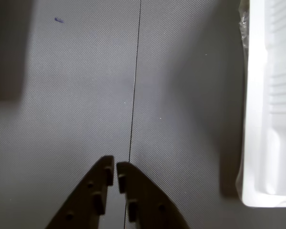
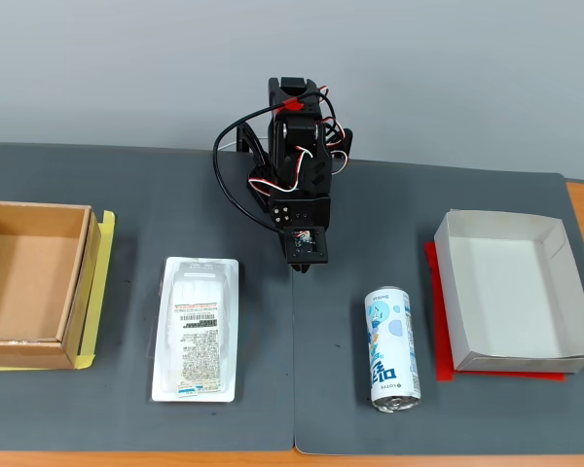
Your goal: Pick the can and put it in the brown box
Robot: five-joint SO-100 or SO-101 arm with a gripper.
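The can (image 2: 393,348) lies on its side on the dark mat at the front right of the fixed view, white with light-blue graphics, one silver end toward the front edge. The brown box (image 2: 31,283) stands open at the far left on a yellow sheet. My gripper (image 2: 306,261) hangs from the folded arm at the back centre, pointing down at the mat between the two, well apart from both. In the wrist view the gripper (image 1: 115,167) is shut, its dark fingers nearly touching with nothing between them. A sliver of the can shows at the top left corner of the wrist view; the brown box is out of it.
A flat white plastic package (image 2: 197,329) with a barcode label lies left of centre; its edge (image 1: 269,105) fills the right of the wrist view. A white paper box (image 2: 514,292) sits on a red sheet at the right. A seam (image 1: 133,90) runs down the mat.
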